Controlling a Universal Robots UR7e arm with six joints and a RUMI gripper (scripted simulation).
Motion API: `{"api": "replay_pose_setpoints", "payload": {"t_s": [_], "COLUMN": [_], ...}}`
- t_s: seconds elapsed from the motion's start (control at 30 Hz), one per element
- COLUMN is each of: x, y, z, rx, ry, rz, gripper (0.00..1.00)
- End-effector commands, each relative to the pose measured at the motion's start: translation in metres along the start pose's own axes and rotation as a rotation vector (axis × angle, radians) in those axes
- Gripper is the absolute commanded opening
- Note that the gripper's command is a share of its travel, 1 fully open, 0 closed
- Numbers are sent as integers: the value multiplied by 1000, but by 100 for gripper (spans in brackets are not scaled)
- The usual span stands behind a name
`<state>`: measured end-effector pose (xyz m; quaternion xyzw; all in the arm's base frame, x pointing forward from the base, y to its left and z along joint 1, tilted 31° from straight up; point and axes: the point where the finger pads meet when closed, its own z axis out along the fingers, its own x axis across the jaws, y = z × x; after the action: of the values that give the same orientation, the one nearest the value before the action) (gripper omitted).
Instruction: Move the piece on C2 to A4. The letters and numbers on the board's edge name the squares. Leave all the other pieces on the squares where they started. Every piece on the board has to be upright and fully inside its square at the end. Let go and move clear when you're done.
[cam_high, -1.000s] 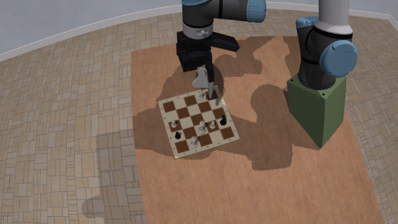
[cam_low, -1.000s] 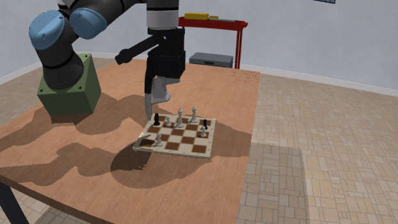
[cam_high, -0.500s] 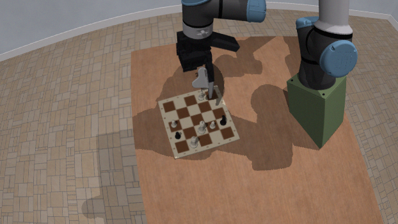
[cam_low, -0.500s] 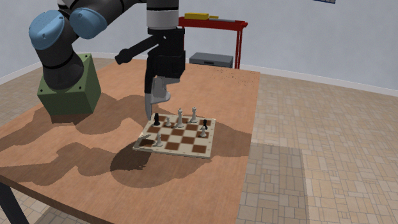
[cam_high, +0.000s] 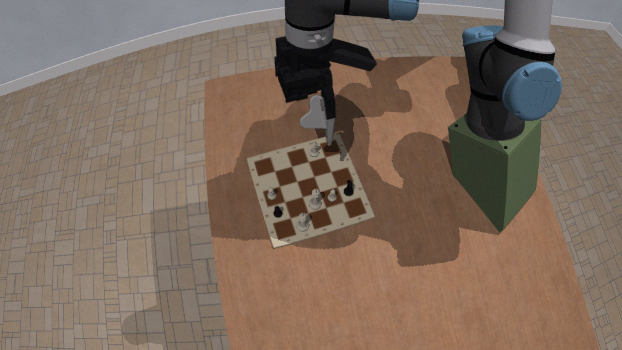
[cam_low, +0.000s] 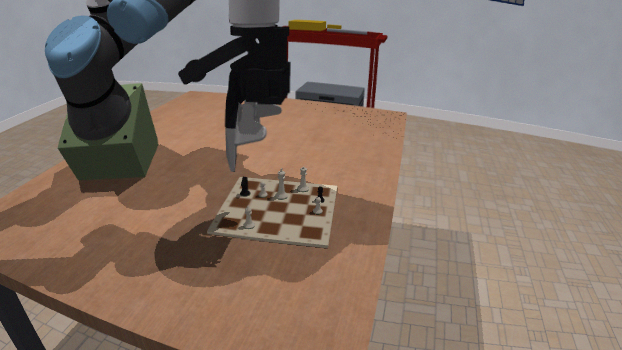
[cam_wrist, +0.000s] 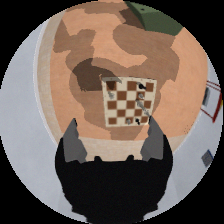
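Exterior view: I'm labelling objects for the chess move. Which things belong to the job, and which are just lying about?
Job: brown-and-cream chessboard; white chess piece near its corner; open black pincer.
Lying about: red metal stand; yellow block on it; grey box below.

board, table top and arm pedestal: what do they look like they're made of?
Board: seemingly matte wood, cream and brown squares, pale border.
Table top: probably wood or veneer, reddish-brown with fine lengthwise grain, no gloss.
Pedestal: unclear, perhaps painted metal; flat green faces, dark bolt holes on top.
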<state>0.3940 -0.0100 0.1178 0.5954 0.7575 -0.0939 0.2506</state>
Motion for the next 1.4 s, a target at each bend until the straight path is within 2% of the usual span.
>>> {"api": "replay_pose_setpoints", "payload": {"t_s": [0.0,0.17,0.33,1.37], "x": [0,0,0,0], "y": [0,0,0,0], "z": [-18,-37,-46,-46], "rx": [2,2,2,2], "ry": [0,0,0,0], "rz": [1,1,1,1], "gripper": [100,100,100,100]}}
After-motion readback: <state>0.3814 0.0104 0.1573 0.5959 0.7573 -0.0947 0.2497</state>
